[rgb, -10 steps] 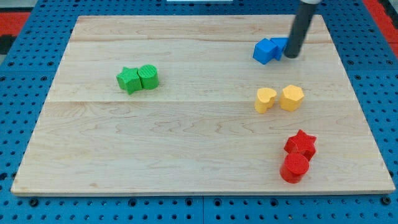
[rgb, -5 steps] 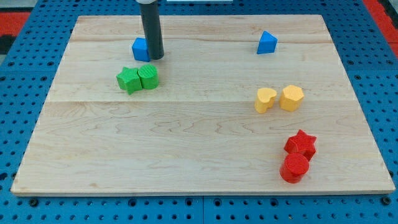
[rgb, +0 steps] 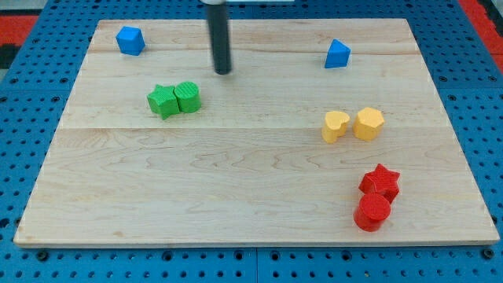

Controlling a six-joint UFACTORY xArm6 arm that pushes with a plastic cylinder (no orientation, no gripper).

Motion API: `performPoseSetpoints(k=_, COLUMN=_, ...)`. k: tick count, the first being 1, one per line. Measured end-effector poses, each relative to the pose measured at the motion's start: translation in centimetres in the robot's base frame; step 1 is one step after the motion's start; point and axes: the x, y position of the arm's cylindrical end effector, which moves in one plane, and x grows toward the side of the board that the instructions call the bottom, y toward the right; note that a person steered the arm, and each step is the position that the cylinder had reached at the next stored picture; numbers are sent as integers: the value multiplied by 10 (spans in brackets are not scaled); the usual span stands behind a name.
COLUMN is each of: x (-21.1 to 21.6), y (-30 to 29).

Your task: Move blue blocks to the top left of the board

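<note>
One blue cube-like block (rgb: pixel 130 40) sits near the board's top left corner. A second blue block, triangular (rgb: pixel 338 54), sits at the upper right of the board. My tip (rgb: pixel 224 71) is on the board between them, well to the right of the blue cube and just above and to the right of the green pair. It touches no block.
A green star (rgb: pixel 163 101) and a green cylinder (rgb: pixel 188 97) touch each other left of centre. Two yellow blocks (rgb: pixel 335 126) (rgb: pixel 368 123) sit at the right. A red star (rgb: pixel 380 180) and a red cylinder (rgb: pixel 372 211) sit at the lower right. Wooden board (rgb: pixel 236 196).
The blue cube has gone from the upper right, past the green pair, to the top left corner. My tip pushed it there, then drew back to the right. The triangular blue block stayed.
</note>
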Motion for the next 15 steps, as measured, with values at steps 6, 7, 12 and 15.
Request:
performPoseSetpoints(k=6, x=-52, y=84)
performPoseSetpoints(k=7, x=-62, y=77)
performPoseSetpoints(k=12, x=-126, y=-70)
performPoseSetpoints(k=15, x=-102, y=-133)
